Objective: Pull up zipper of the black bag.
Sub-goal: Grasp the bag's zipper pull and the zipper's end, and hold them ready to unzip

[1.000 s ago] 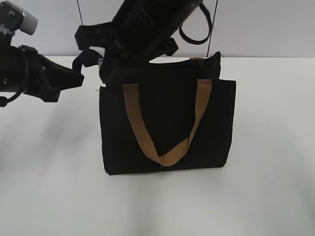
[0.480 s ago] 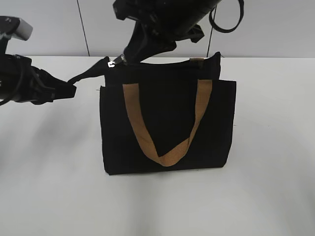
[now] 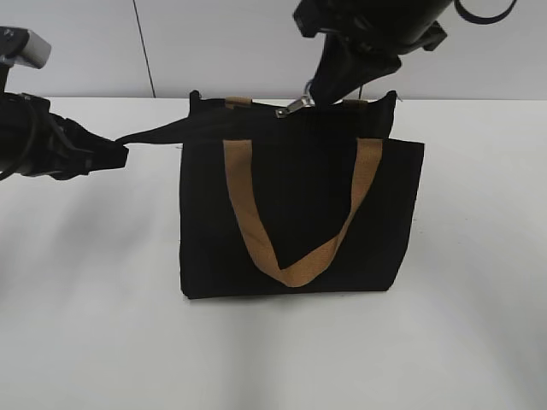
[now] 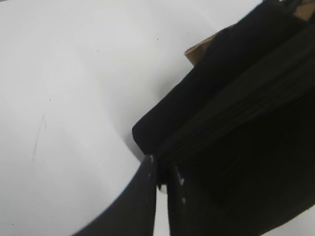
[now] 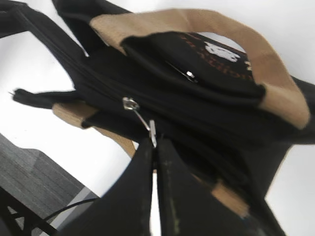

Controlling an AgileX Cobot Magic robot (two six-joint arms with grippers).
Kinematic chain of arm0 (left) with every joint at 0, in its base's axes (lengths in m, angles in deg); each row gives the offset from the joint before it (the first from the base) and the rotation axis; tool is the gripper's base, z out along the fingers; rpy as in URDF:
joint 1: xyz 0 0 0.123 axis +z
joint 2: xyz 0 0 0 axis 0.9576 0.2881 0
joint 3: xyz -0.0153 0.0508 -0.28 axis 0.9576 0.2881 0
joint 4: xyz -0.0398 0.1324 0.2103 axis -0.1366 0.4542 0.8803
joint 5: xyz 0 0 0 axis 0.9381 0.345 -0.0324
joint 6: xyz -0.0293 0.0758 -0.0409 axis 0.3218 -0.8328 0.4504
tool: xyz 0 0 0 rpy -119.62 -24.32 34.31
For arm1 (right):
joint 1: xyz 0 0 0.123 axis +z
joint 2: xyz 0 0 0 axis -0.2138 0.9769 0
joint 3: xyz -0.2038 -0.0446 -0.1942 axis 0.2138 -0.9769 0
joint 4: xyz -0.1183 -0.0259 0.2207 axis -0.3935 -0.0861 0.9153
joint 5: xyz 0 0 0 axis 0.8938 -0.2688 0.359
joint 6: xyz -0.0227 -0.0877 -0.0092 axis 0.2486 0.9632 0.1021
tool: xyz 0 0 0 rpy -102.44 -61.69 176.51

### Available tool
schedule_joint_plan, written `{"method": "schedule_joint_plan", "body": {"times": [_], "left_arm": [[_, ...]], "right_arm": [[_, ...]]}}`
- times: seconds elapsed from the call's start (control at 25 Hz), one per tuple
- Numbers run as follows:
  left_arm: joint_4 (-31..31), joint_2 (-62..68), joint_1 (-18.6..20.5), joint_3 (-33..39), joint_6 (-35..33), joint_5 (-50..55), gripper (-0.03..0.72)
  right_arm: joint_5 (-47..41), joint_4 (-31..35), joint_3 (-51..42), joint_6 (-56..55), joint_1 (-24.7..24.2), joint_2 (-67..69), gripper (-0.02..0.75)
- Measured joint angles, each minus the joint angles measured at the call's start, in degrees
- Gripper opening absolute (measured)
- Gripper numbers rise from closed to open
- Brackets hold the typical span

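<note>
The black bag (image 3: 299, 213) stands upright on the white table, its tan handle (image 3: 295, 265) hanging down its front. The zipper (image 5: 98, 93) runs along the top edge. My right gripper (image 3: 314, 96) is shut on the silvery pull tab (image 3: 293, 108), above the middle of the top edge; the right wrist view shows the tab (image 5: 145, 123) pinched at my right gripper's (image 5: 155, 143) fingertips. My left gripper (image 3: 120, 152) is shut on the black fabric tail (image 3: 154, 134) at the bag's left end, stretching it out leftward. In the left wrist view the left gripper (image 4: 161, 167) clamps that fabric (image 4: 162, 142).
The white table (image 3: 273, 359) spreads around the bag. A pale wall with a dark seam (image 3: 144, 47) stands behind. A second tan handle (image 5: 275, 83) lies over the bag's top in the right wrist view.
My right gripper has moved right along the bag's top edge with the pull tab, from the left corner to about the middle. The left gripper holds the fabric tail in place.
</note>
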Motion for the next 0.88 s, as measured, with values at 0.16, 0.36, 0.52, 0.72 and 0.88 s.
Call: {"method": "schedule_joint_plan", "body": {"times": [0.16, 0.36, 0.52, 0.72, 0.88], "left_arm": [[0.0, 0.0, 0.0, 0.0, 0.0, 0.0, 0.019], [-0.1, 0.0, 0.0, 0.0, 0.0, -0.1, 0.019], [-0.1, 0.0, 0.1, 0.0, 0.0, 0.5, 0.019], [-0.1, 0.0, 0.1, 0.0, 0.0, 0.4, 0.019], [0.1, 0.0, 0.1, 0.0, 0.0, 1.1, 0.062]], "right_arm": [[-3.0, -3.9, 0.0, -0.3, -1.9, -0.9, -0.015], [-4.9, -10.3, 0.0, -1.0, -2.4, -1.6, -0.015], [-5.3, -15.7, 0.0, -1.3, -2.5, -1.6, -0.015], [-5.3, -18.0, 0.0, -2.3, -2.5, -1.9, -0.015], [-5.5, -17.6, 0.0, -2.7, -2.6, -3.6, 0.067]]}}
